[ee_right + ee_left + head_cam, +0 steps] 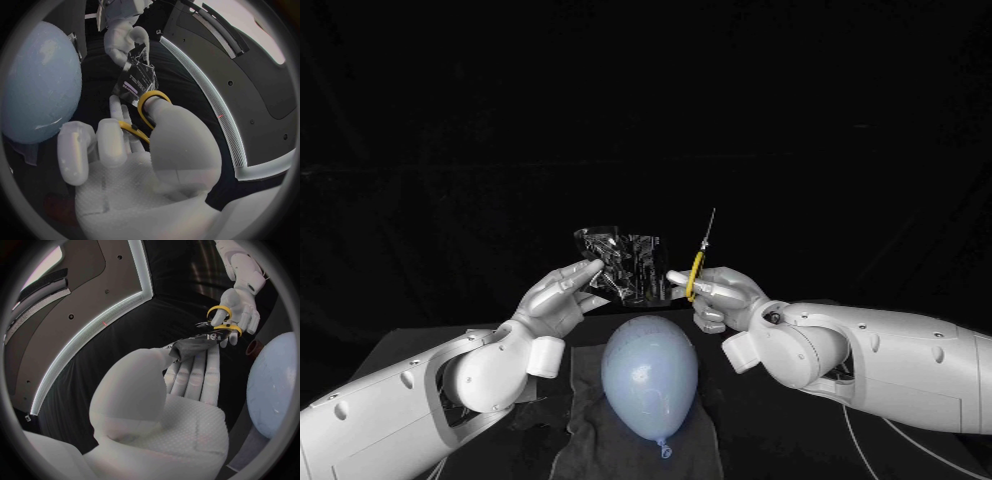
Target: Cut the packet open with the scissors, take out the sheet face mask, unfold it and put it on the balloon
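Head view: left robot hand (567, 296) with packet (625, 262), scissors (694, 272) beside it

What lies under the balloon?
The balloon lies on a thin greyish sheet spread over the black table. The part of the sheet directly beneath the balloon is covered.
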Controlling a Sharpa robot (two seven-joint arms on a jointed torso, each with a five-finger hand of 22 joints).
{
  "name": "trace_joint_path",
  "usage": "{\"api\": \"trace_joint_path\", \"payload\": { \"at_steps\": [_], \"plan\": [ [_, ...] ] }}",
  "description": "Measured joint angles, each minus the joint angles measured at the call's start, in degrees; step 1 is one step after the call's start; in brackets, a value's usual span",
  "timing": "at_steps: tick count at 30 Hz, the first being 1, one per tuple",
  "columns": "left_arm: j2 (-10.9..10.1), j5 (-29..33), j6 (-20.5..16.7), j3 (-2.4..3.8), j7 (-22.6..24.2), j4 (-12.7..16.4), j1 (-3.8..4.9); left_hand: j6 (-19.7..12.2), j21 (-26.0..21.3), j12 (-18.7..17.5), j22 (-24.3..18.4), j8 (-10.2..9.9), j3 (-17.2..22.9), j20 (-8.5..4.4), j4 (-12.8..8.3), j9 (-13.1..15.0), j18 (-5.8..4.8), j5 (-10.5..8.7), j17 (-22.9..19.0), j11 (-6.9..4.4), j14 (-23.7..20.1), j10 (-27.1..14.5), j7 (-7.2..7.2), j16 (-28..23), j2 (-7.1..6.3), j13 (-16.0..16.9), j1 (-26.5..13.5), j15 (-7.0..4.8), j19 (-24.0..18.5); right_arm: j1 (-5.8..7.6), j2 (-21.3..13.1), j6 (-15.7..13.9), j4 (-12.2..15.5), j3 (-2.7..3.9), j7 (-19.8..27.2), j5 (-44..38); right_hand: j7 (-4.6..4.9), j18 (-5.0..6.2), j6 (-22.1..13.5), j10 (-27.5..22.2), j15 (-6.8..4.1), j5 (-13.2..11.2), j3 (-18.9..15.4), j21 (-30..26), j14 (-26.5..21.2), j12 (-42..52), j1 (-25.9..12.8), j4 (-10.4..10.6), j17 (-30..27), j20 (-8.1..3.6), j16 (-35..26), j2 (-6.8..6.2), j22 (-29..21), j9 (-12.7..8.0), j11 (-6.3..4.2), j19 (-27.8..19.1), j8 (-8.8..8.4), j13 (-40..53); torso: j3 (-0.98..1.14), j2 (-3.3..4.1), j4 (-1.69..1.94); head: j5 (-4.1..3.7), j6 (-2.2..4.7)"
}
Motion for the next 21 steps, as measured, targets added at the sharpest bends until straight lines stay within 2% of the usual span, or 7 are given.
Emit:
{"api": "trace_joint_path", "payload": {
  "at_steps": [2, 4, 5, 12, 15, 18, 21],
  "plan": [
    [-0.01, -0.1, 0.0, 0.0, -0.15, -0.01, 0.01, 0.0, 0.0, 0.0, 0.0, 0.0, 0.0, 0.0, 0.0, 0.01, -0.01, 0.0, 0.0, 0.0, 0.0, 0.0, 0.0, 0.0, 0.0, 0.0, 0.0, 0.0, 0.0, 0.0, 0.08, 0.02, 0.0, 0.01, 0.15, 0.04, 0.0, 0.0, 0.0, 0.0, 0.0, 0.0, -0.23, 0.0, 0.0, 0.0, 0.34, -0.09, 0.0, 0.0, 0.0, -0.14, 0.01, -0.07, 0.0, 0.0, 0.0, -0.2, 0.01, 0.0, -0.01, -0.07, 0.03],
    [0.01, -0.19, 0.0, 0.0, -0.28, -0.02, 0.02, -0.09, 0.0, 0.0, 0.0, 0.0, 0.0, 0.0, 0.0, 0.1, -0.01, -0.01, 0.0, 0.0, 0.0, 0.0, -0.09, 0.0, 0.0, 0.0, 0.0, 0.0, 0.0, 0.0, 0.18, 0.04, -0.06, 0.01, 0.27, 0.05, -0.22, 0.0, 0.21, 0.0, 0.0, 0.0, -0.55, 0.0, 0.0, 0.0, 0.75, -0.09, -0.01, 0.0, 0.0, 0.28, 0.01, -0.12, 0.0, 0.0, 0.0, -0.38, 0.01, 0.0, -0.01, -0.15, 0.07],
    [0.05, -0.24, 0.0, 0.0, -0.37, -0.04, 0.02, -0.09, 0.0, 0.0, 0.0, 0.0, 0.0, 0.0, 0.0, 0.1, -0.01, -0.01, 0.0, 0.0, 0.0, 0.0, -0.09, 0.0, 0.0, 0.0, -0.01, 0.0, 0.0, 0.0, 0.3, 0.05, -0.16, 0.02, 0.33, 0.06, -0.3, 0.0, 0.36, 0.03, 0.0, 0.0, -0.57, 0.0, 0.0, 0.0, 1.06, -0.12, -0.02, 0.0, 0.0, -0.02, 0.02, -0.13, -0.03, 0.0, 0.0, -0.51, 0.01, 0.0, -0.01, -0.17, 0.1],
    [0.56, -0.44, 0.0, -0.02, -0.95, -0.36, 0.05, -0.1, 0.0, 0.0, -0.01, -0.01, 0.0, -0.11, 0.0, 0.1, -0.03, -0.11, -0.05, 0.0, 0.0, 0.0, -0.09, 0.0, 0.16, 0.0, -0.31, 0.0, 0.11, 0.0, 1.16, 0.15, -0.46, 0.03, 0.57, 0.06, -0.34, 0.0, 0.8, 0.34, 0.0, 0.0, -0.93, 0.0, 0.0, 0.0, 2.94, -0.49, -0.03, -0.02, 0.04, 0.99, 0.03, -0.43, -0.34, -0.03, 0.0, -1.25, 0.04, -0.02, -0.01, -0.19, 0.08],
    [0.71, -0.49, -0.03, -0.04, -1.25, -0.62, 0.07, -0.1, 0.0, 0.0, -0.06, -0.02, 0.0, -0.21, 0.0, 0.1, -0.03, -0.12, -0.05, 0.0, 0.0, 0.0, -0.1, 0.0, 0.16, 0.0, -0.31, 0.0, 0.21, 0.0, 1.4, 0.2, -0.45, 0.06, 0.62, 0.05, -0.34, 0.0, 1.22, 1.07, 0.0, 0.0, -0.91, 0.0, 0.0, 0.0, 4.29, -0.51, -0.04, -0.03, 0.22, 1.87, 0.03, -0.57, -0.6, -0.04, 0.0, -1.61, 0.05, -0.02, -0.01, -0.19, -0.01],
    [0.73, -0.53, -0.07, -0.08, -1.66, -0.86, 0.08, -0.1, 0.0, 0.0, -0.06, -0.07, 0.0, -0.21, 0.0, 0.1, -0.04, -0.12, -0.06, 0.0, 0.0, 0.0, -0.1, 0.0, 0.16, 0.01, -0.31, 0.0, 0.21, 0.0, 1.47, 0.2, -0.42, 0.08, 0.68, 0.03, -1.02, 0.0, 2.5, 2.72, 0.0, 0.0, 0.62, 0.0, 0.0, 0.66, 6.43, -1.36, 0.02, -0.03, 0.24, 3.49, 0.02, -0.63, -1.06, -0.04, 0.0, -1.88, 0.07, -0.02, -0.01, -0.23, -0.1],
    [0.68, -0.56, -0.1, -0.11, -2.08, -1.01, 0.09, -0.19, 0.0, 0.0, -0.06, -0.07, 0.0, -0.21, 0.0, 0.09, -0.04, -0.12, -0.05, 0.0, 0.0, 0.0, -0.19, 0.0, 0.16, 0.0, -0.31, 0.0, 0.21, 0.0, 1.43, 0.1, -0.42, 0.12, 0.75, 0.01, -1.99, 0.0, 4.92, 5.06, -1.15, 0.0, 3.6, 0.16, -0.14, 1.16, 9.35, -2.76, 0.3, -0.22, 0.46, 5.53, 0.02, -0.5, -1.75, -0.13, 0.94, -1.93, 0.06, -0.02, -0.01, -0.32, -0.14]
  ]
}}
